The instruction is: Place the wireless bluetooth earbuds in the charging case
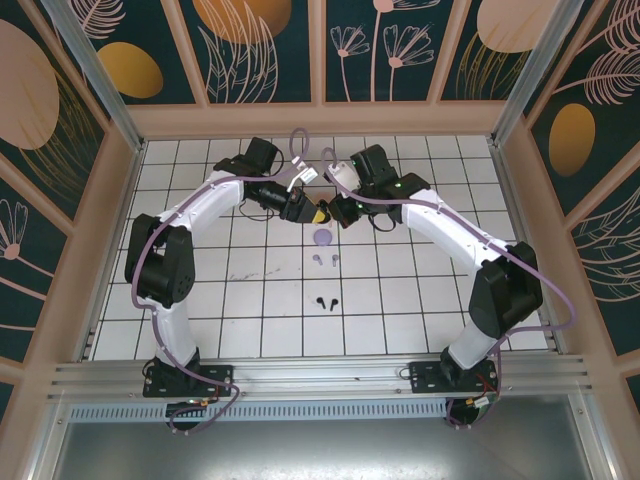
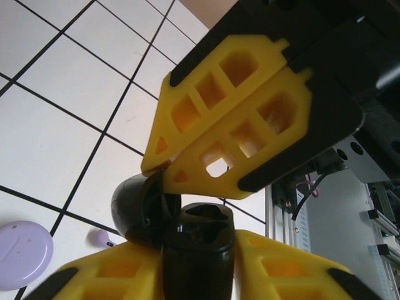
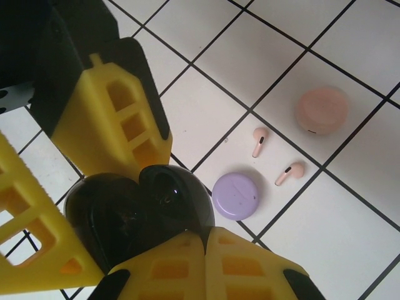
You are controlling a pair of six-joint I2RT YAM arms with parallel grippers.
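Lying loose, two tiny pink stemmed earbuds (image 3: 259, 142); left gripper (image 1: 308, 213) clamped on glossy black case (image 3: 125, 215), right gripper (image 3: 206, 242) closed.

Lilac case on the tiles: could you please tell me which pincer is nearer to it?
Left, narrowly. The left pincer hangs just beyond the lilac case; the right pincer sits slightly further off to the right.

arms (image 1: 195, 210): white shells, black joints | cables (image 1: 297, 135): lilac | fingers (image 2: 237, 106): yellow lattice, black backing | bases (image 1: 190, 380): black
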